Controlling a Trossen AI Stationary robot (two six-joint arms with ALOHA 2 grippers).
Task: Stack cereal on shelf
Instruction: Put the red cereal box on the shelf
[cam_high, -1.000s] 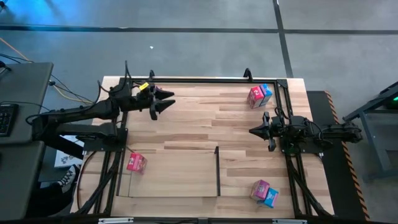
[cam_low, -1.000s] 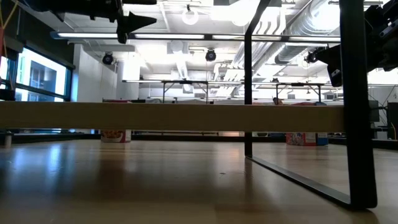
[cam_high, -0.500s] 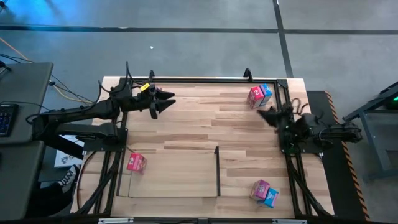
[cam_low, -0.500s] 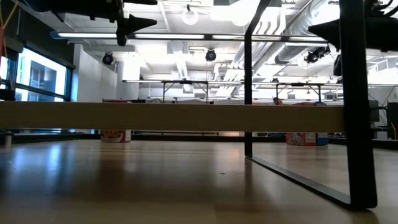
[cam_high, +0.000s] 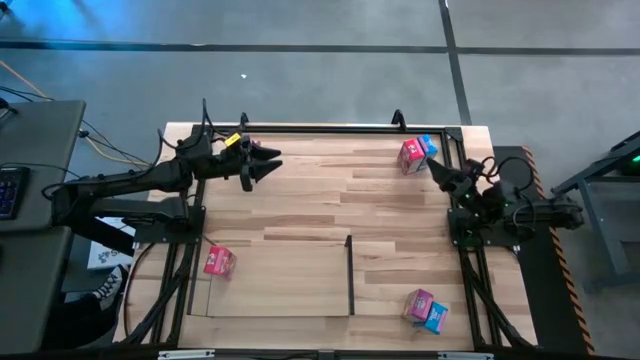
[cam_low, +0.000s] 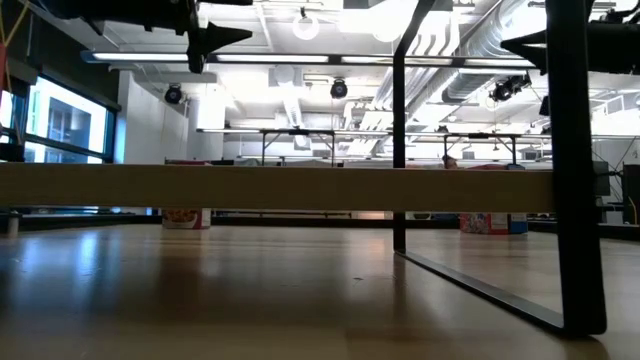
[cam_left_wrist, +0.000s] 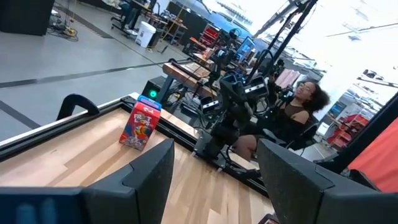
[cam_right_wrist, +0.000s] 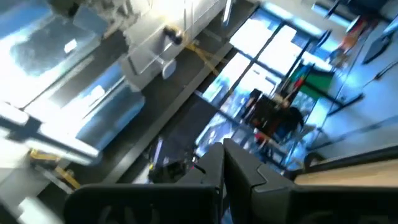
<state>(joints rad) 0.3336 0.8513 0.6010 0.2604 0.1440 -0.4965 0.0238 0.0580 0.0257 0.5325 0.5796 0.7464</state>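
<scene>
The cereal boxes stand in four places: a pink and a light blue one (cam_high: 417, 153) at the far right corner, another pink and blue pair (cam_high: 425, 310) at the near right, a single pink one (cam_high: 219, 261) on the left end of the shelf (cam_high: 285, 285), and one at the far left, mostly hidden by my left gripper. The shelf is a light wood panel with a thin dark upright wall (cam_high: 350, 272). My left gripper (cam_high: 272, 165) hovers open over the far left of the table. My right gripper (cam_high: 434, 166) is shut in the air, just near-right of the far right boxes. The left wrist view shows one of those boxes (cam_left_wrist: 140, 124) upright.
A dark metal frame (cam_high: 330, 126) runs along the table's far edge and sides. In the low view the shelf's wooden board (cam_low: 280, 187) and dark uprights (cam_low: 575, 170) stand close in front. A person (cam_left_wrist: 298, 102) sits beyond the table's right side. The tabletop's middle (cam_high: 340, 195) is bare wood.
My right gripper has swung from pointing at the table's left side round toward the far edge, moving toward the far right pink and blue boxes and tipping upward. The left arm and all boxes have kept still.
</scene>
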